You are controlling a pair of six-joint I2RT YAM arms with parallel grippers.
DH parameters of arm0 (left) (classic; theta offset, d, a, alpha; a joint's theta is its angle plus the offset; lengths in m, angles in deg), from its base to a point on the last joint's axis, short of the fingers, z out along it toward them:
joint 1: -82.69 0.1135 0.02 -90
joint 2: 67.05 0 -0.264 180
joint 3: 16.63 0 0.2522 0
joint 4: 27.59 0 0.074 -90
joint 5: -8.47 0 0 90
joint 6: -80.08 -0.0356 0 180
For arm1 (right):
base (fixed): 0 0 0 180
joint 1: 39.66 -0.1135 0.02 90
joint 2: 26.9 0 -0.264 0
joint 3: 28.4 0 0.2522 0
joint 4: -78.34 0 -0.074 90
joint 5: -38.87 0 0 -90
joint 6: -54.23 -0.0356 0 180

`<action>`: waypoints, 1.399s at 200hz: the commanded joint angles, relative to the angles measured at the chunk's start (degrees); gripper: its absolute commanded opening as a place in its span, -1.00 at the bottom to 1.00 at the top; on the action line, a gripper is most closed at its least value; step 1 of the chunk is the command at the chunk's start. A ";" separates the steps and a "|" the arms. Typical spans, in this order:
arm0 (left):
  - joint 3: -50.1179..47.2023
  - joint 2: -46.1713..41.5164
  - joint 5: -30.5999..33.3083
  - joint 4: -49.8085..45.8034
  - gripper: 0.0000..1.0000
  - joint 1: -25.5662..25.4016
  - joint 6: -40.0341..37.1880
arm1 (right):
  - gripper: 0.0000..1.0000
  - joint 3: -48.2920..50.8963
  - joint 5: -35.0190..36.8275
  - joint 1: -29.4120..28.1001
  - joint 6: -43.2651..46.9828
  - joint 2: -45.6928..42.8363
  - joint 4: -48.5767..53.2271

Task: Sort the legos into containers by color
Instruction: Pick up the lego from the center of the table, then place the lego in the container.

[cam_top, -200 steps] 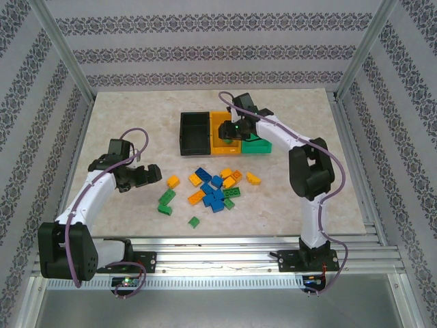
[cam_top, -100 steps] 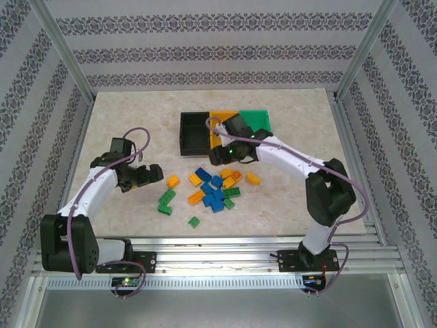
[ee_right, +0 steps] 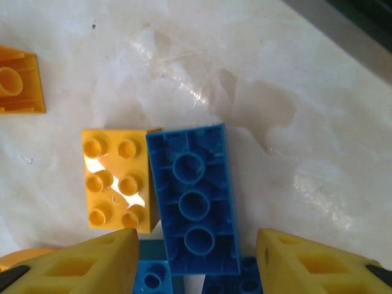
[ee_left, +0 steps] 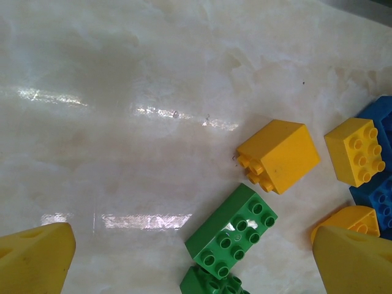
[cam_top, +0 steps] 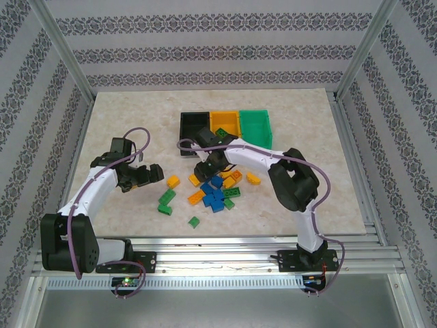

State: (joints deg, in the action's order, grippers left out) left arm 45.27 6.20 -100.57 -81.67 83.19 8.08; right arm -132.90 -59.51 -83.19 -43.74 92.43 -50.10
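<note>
Your right claw hangs partly open over the legos mid-bench, straddling a blue brick with a gap on each side. That brick lies hollow side up, its long axis running straight out between the fingers, and a yellow brick lies against it. Your left claw gapes wide beside the pile. The bench is pale and marbled, the containers stand just beyond the pile, and the walls are striped.

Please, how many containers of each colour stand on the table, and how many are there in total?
black container: 1
orange-yellow container: 1
green container: 1
Total: 3
</note>
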 commanded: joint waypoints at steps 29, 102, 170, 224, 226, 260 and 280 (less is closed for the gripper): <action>1.44 0.30 0.53 -1.30 0.99 0.63 -1.06 | 0.07 -3.77 1.67 -1.68 2.19 4.48 4.40; 1.50 0.73 0.84 -1.39 0.99 0.63 -1.28 | -0.25 -3.09 1.67 -1.93 1.49 4.66 3.72; 1.64 0.80 1.15 -1.48 0.99 0.69 -1.31 | -0.28 0.79 1.14 1.16 -0.71 -6.43 -1.25; 1.65 0.70 1.08 -1.54 0.99 0.65 -1.23 | -0.28 6.90 0.03 9.28 -5.17 -18.90 -8.18; 1.62 0.69 1.11 -1.53 0.99 0.65 -1.31 | -0.29 7.31 0.03 9.85 -5.45 -19.30 -8.49; 1.53 0.35 0.90 -1.52 0.99 0.65 -1.22 | -0.29 12.82 -0.37 20.58 -9.20 -22.97 -13.01; 1.61 0.22 0.71 -1.43 0.99 0.65 -1.25 | -0.29 14.22 -1.54 26.39 -11.37 -21.79 -15.28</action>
State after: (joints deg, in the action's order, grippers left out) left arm 45.38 6.62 -100.36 -81.67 83.19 8.06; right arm -121.36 -60.01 -61.81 -50.99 69.61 -61.91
